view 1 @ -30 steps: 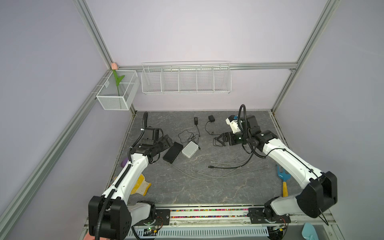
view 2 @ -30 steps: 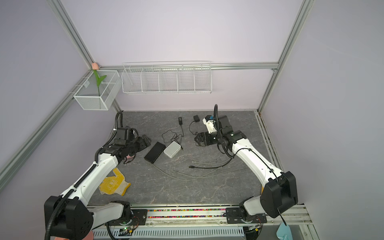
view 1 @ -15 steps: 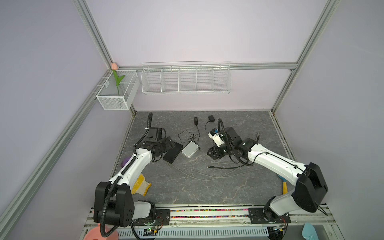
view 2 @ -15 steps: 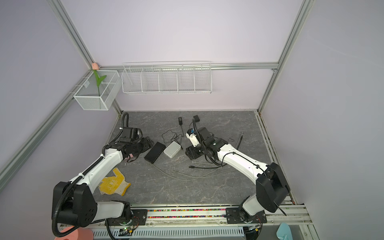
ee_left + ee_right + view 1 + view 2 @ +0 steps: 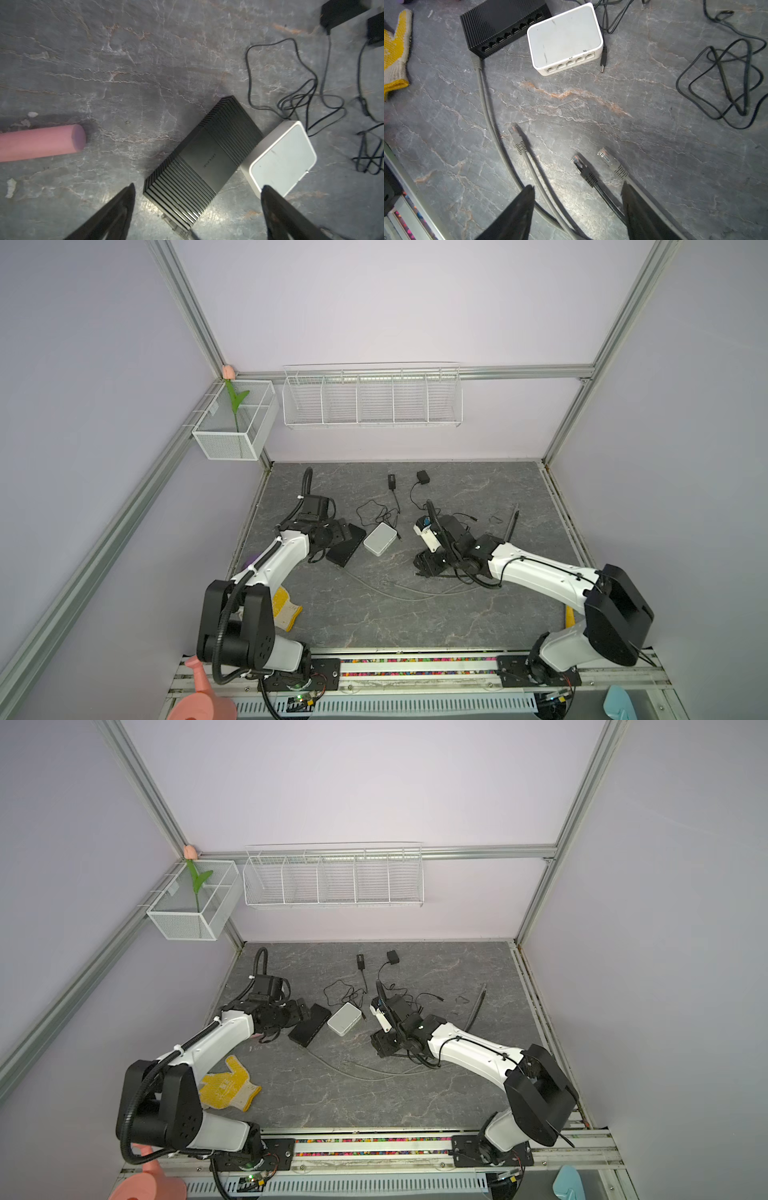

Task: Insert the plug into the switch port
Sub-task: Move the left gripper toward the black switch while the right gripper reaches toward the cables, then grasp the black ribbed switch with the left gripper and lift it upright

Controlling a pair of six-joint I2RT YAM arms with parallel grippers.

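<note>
Left gripper [image 5: 197, 188]: fingers spread wide, gripping nothing, poised over one end of the black switch [image 5: 203, 164]. Black switch flat on the mat [image 5: 415, 622], at about 9 o'clock from the mat's centre in both top views; white switch [image 5: 380, 538] touching it on its 2 o'clock side. One grey cable [image 5: 483, 99] already seated in the end port of the black switch, trailing off toward 4 o'clock.

Right gripper [image 5: 577, 186]: also spread, holding nothing, low over the mat at 4 o'clock of the white switch. Ahead of its fingers, three loose plugs lying on the mat: black plug [image 5: 581, 168] flanked by grey plugs [image 5: 517, 139], all tips aimed toward the switches. Black plug's cord running back between the fingers, probably untouched; contact hard to judge.

Yellow glove [image 5: 226, 1088] at 7 o'clock. Pink cylinder [image 5: 41, 142] on the mat, apart from the black switch.
</note>
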